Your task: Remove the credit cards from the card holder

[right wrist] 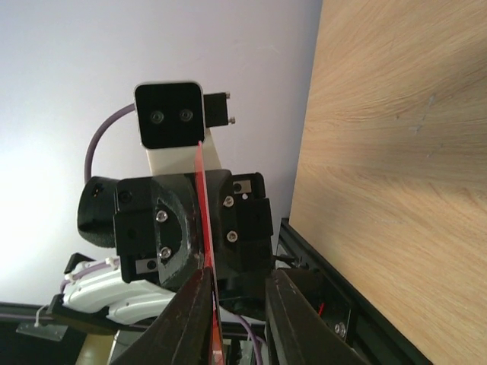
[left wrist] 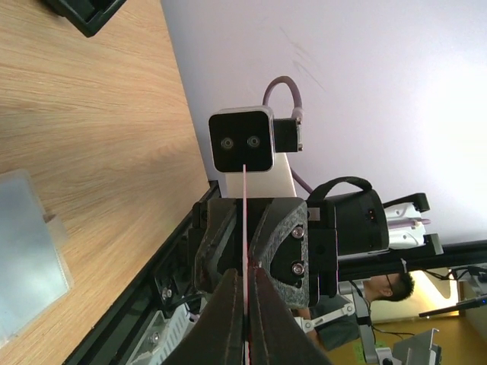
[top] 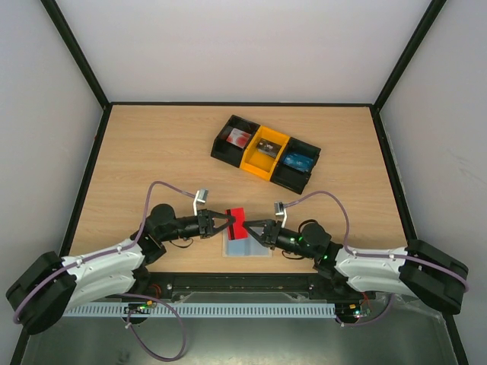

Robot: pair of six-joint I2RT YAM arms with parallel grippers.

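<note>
Red credit card (top: 237,219) mid-handover near the card holder (top: 249,249).
Left gripper (left wrist: 245,281) pinches its edge; right gripper (right wrist: 237,285) stands spread around it. Next, probably, the right gripper closes on it.

The credit card (top: 237,213) at centre frame is red with a dark stripe. Just below it, the card holder (top: 247,249) is translucent pale grey-blue. The tabletop (top: 152,152) has a light wood grain. In the upper middle, the tray (top: 219,150) is black with a yellow middle compartment. The cables (top: 163,185) are mauve-grey.
</note>
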